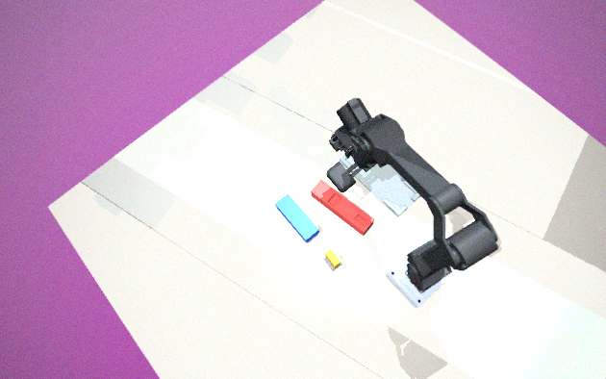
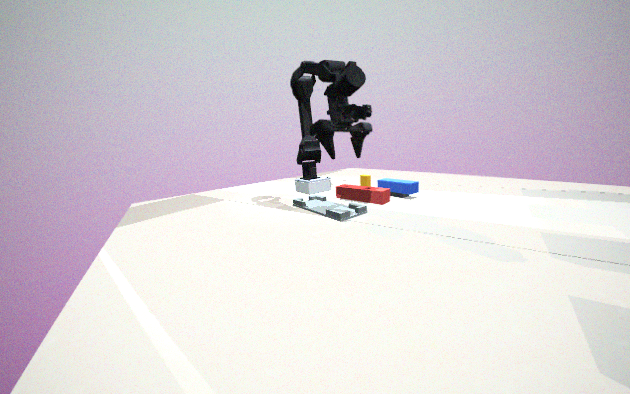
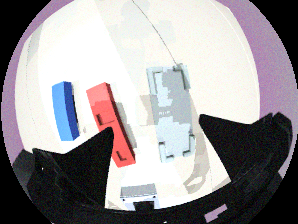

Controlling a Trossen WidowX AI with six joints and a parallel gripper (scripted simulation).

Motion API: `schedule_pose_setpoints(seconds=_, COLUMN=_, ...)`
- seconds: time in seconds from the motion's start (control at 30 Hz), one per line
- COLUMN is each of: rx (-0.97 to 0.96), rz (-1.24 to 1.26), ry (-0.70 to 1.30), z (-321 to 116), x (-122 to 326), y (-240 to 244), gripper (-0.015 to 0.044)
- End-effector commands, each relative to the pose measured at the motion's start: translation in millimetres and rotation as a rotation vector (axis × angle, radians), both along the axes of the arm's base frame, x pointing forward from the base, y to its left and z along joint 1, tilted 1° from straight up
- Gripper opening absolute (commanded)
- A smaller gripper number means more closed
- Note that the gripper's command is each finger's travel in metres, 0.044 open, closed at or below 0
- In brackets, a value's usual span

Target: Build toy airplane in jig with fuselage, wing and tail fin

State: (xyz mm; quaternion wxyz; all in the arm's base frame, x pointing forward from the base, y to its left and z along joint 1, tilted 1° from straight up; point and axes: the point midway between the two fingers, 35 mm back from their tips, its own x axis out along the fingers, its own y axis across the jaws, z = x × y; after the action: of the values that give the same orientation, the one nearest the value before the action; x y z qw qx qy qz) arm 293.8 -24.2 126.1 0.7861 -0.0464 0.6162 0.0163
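The red fuselage (image 1: pixel 347 211) (image 2: pixel 362 193) (image 3: pixel 106 100) lies on the table beside the cradle, its two sockets facing up. The pale grey cradle (image 1: pixel 391 185) (image 2: pixel 327 206) (image 3: pixel 175 105) holds nothing. The blue wing (image 1: pixel 297 217) (image 2: pixel 397 187) (image 3: pixel 62 110) lies on the fuselage's other side, roughly parallel to it; its tab is not clear. The small yellow tail fin (image 1: pixel 332 259) (image 2: pixel 365 180) stands near the wing's end and is not seen in the wrist view. My gripper (image 2: pixel 345 157) (image 3: pixel 157 124) is open and empty, pointing down high above the cradle and fuselage area.
The arm's pale base (image 1: pixel 417 295) (image 2: pixel 312 186) (image 3: pixel 139 191) stands beyond the near ends of the fuselage and cradle. In the top view the arm covers part of the cradle. Shadows and bright patches cross the table (image 1: pixel 192 269) (image 2: pixel 350 300).
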Motion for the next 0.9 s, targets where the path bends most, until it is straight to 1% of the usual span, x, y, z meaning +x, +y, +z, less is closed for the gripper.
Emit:
schedule_pose_setpoints(seconds=0.0, rx=0.021, rz=0.101, ry=0.129, z=-10, x=-12, y=44, gripper=0.0440)
schedule_pose_setpoints(seconds=0.07, rx=0.020, rz=0.159, ry=0.202, z=-14, x=-22, y=67, gripper=0.0440)
schedule_pose_setpoints(seconds=0.13, rx=0.017, rz=0.179, ry=0.227, z=-15, x=-26, y=75, gripper=0.0440)
schedule_pose_setpoints(seconds=0.23, rx=0.017, rz=0.179, ry=0.227, z=-17, x=-26, y=75, gripper=0.0440)
schedule_pose_setpoints(seconds=0.4, rx=0.017, rz=0.179, ry=0.227, z=-66, x=-25, y=75, gripper=0.0440)
schedule_pose_setpoints(seconds=0.53, rx=0.017, rz=0.179, ry=0.227, z=-70, x=-25, y=75, gripper=0.0440)
schedule_pose_setpoints(seconds=0.63, rx=0.017, rz=0.179, ry=0.227, z=-82, x=-25, y=75, gripper=0.0440)
schedule_pose_setpoints(seconds=0.87, rx=0.017, rz=0.179, ry=0.227, z=-89, x=-25, y=75, gripper=0.0440)
